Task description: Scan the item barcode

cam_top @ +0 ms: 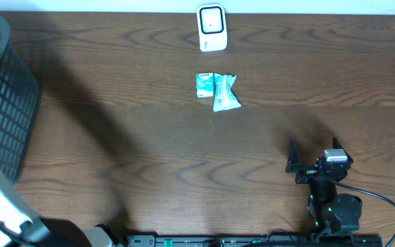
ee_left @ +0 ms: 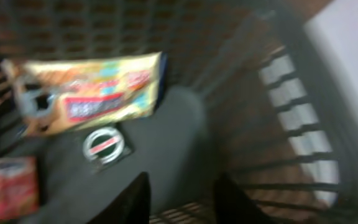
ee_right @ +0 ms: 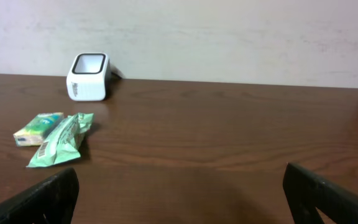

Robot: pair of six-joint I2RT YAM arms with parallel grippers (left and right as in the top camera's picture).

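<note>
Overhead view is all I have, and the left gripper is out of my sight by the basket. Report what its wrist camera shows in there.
Observer: A yellow snack bag lies on the floor of the basket, ahead of the left gripper.
Operator: List what lies near it.
Observer: A small dark packet with a round label sits just below the bag and a red packet at lower left. The picture is blurred.
Operator: Give me the jaws.
Observer: They stand apart with nothing between them.
</note>
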